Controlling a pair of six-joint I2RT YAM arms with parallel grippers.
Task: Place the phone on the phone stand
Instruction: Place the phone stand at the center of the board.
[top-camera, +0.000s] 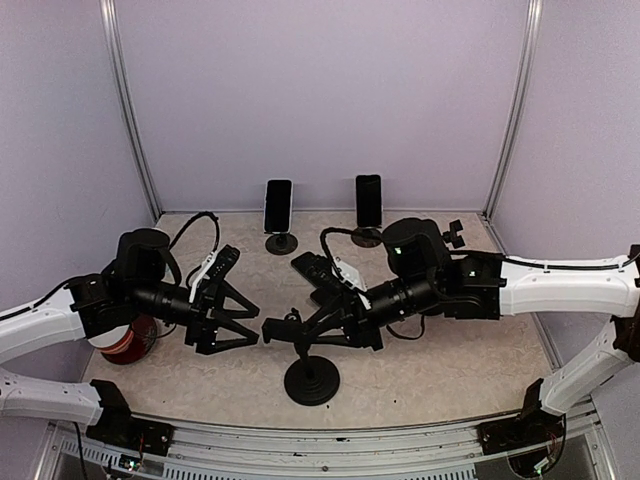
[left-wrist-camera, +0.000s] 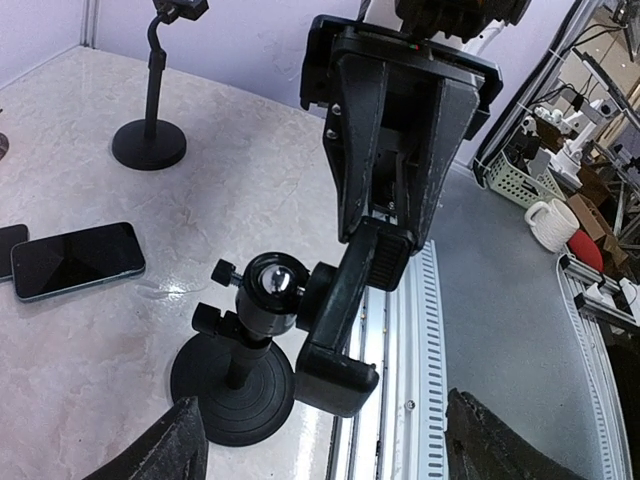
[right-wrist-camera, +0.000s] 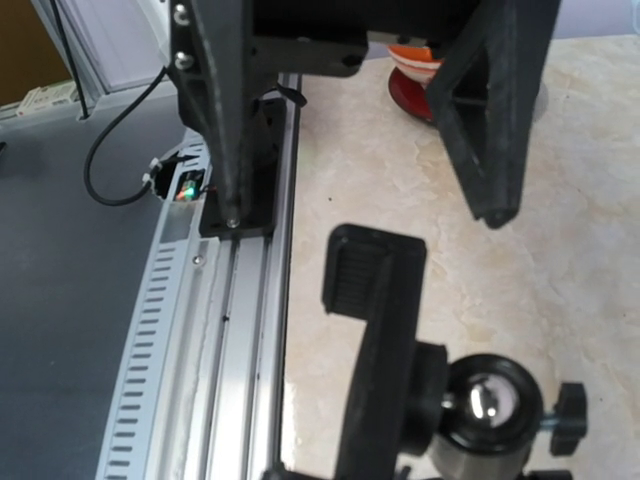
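A black phone stand (top-camera: 311, 381) with a round base stands at the table's near middle; its clamp (left-wrist-camera: 342, 318) sits tilted on a ball joint (left-wrist-camera: 271, 284). My right gripper (top-camera: 322, 325) appears shut on the clamp's upper end, as the left wrist view (left-wrist-camera: 385, 235) shows. My left gripper (top-camera: 254, 326) is open and empty just left of the stand, its fingertips (left-wrist-camera: 165, 450) wide apart. A dark phone (left-wrist-camera: 78, 260) lies flat on the table behind the stand, with a second one beside it (top-camera: 312, 267). The clamp also shows in the right wrist view (right-wrist-camera: 374, 300).
Two more stands at the back each hold an upright phone (top-camera: 278, 205) (top-camera: 369, 200). A red and white cup (top-camera: 130, 345) sits under my left arm. The metal rail (right-wrist-camera: 240, 330) of the table's near edge runs close by the stand.
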